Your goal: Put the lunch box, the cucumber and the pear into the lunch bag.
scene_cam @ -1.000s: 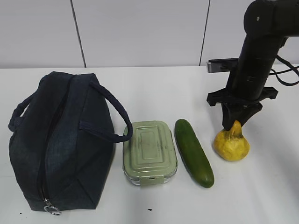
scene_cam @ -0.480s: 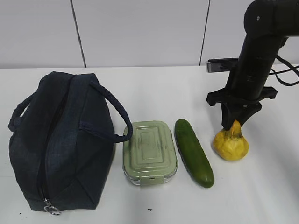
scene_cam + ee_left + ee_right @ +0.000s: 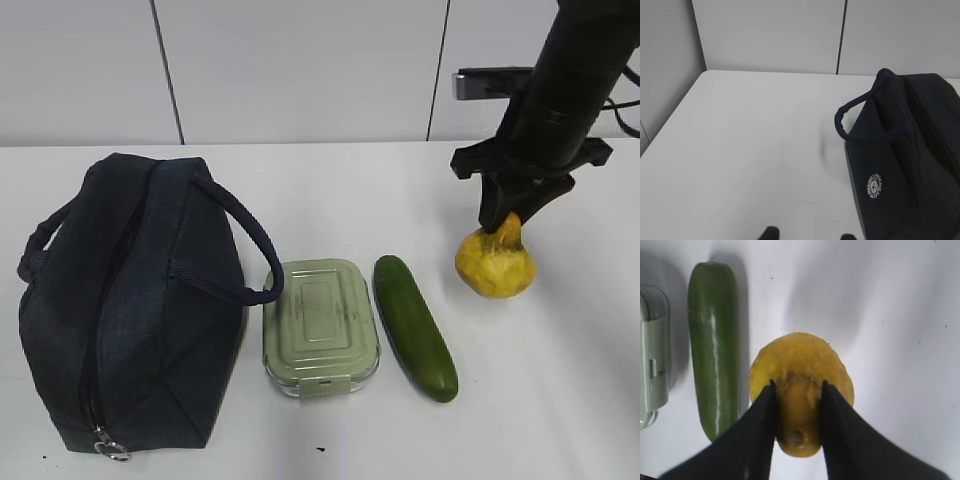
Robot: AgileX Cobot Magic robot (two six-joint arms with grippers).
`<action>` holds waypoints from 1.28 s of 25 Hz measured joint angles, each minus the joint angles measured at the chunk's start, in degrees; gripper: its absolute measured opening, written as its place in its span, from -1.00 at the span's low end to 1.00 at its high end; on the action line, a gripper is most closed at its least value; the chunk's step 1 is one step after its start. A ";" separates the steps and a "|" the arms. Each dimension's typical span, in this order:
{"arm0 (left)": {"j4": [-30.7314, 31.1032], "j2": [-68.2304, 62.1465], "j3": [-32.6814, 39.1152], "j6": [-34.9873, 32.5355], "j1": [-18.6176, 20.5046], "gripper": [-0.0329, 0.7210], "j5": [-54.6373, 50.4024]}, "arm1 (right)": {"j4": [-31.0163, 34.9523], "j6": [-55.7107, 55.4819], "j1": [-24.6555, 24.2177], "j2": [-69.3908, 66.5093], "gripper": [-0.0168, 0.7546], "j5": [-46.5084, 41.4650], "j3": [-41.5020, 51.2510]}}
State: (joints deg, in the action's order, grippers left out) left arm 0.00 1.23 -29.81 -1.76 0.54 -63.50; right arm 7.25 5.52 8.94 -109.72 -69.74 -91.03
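Your right hand (image 3: 507, 222) is clamped on the narrow top of the pear (image 3: 495, 262), one dark finger (image 3: 761, 425) on each side of the neck, and the pear hangs clear of the surface (image 3: 560, 380), above and to the right of the cucumber (image 3: 414, 326). From the right wrist you look straight down on the yellow fruit, with the cucumber lying beside it and a corner of the box at the left edge. The box (image 3: 321, 326) sits on the surface with its pale green lid clipped on; you cannot tell what, if anything, is inside, as the lid covers it. It lies between the bag (image 3: 130, 300) and the cucumber, close to both, and one loop handle (image 3: 245, 245) of the bag arcs down toward the box's far left corner. The bag stands upright at the left, dark navy, its zipper running toward a metal ring pull (image 3: 110, 447) at the near end; its inside is not visible, so its contents cannot be told. Your left hand (image 3: 809, 234) shows only as two dark fingertips at the bottom of the left wrist view, standing apart with nothing between them, hovering over bare surface to the left of the bag.
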 joint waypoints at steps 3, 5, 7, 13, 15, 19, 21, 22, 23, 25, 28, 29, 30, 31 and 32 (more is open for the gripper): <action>0.00 0.00 0.00 0.00 0.00 -0.28 0.00 | 0.64 0.00 0.00 2.28 -0.37 -0.12 -0.96; 0.00 0.00 0.00 0.00 0.00 -0.28 0.00 | 1.56 0.00 0.00 3.55 -0.37 -0.20 -1.60; 0.00 0.00 0.00 0.00 0.00 -0.28 0.00 | 3.31 0.13 0.00 4.66 -0.37 -0.34 -2.52; -4.55 -1.98 -0.62 0.00 0.00 -0.28 1.69 | 11.30 3.40 0.00 6.76 -0.37 -0.67 -5.00; -8.25 -4.23 -0.95 0.00 0.00 -0.27 5.99 | 14.30 4.65 0.00 7.06 -0.37 -0.67 -5.11; -18.49 -12.59 -0.95 -0.19 0.00 -0.24 13.76 | 19.23 6.59 0.00 7.06 -0.37 -0.79 -5.11; -22.98 -18.81 -0.95 -2.94 0.00 -0.17 14.89 | 21.68 7.58 0.00 7.06 -0.37 -0.79 -5.11; -25.64 -22.50 -0.95 -4.82 0.00 -0.13 15.29 | 22.73 8.09 0.00 7.06 -0.37 -0.79 -5.11; -27.95 -25.59 -0.95 -7.38 0.00 -0.07 15.61 | 23.83 8.55 0.00 7.06 -0.37 -0.90 -5.11; -33.36 -32.91 -1.18 -12.92 0.00 0.03 16.03 | 26.32 9.54 0.12 7.06 -0.37 -0.90 -5.11; -39.29 -42.09 -2.34 -19.09 0.00 0.09 17.04 | 28.66 10.89 0.91 7.06 -0.37 -0.90 -5.11; -40.99 -44.85 -2.74 -20.49 0.00 0.10 17.25 | 28.96 11.16 1.36 7.06 -0.37 -0.90 -5.11; -42.46 -46.92 -3.10 -22.09 0.00 0.10 17.56 | 29.41 11.44 2.15 7.06 -0.37 -0.90 -5.11; -43.39 -49.07 -3.50 -23.68 -0.05 0.10 17.80 | 29.90 11.73 2.78 7.06 -0.37 -0.90 -5.11; -44.06 -50.92 -3.83 -25.08 -0.12 0.10 17.80 | 30.17 11.84 3.42 7.06 -0.37 -0.90 -5.11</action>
State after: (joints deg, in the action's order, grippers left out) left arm -44.06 -49.69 -33.64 -26.84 0.42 -45.70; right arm 37.43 17.36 12.36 -102.67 -70.63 -96.14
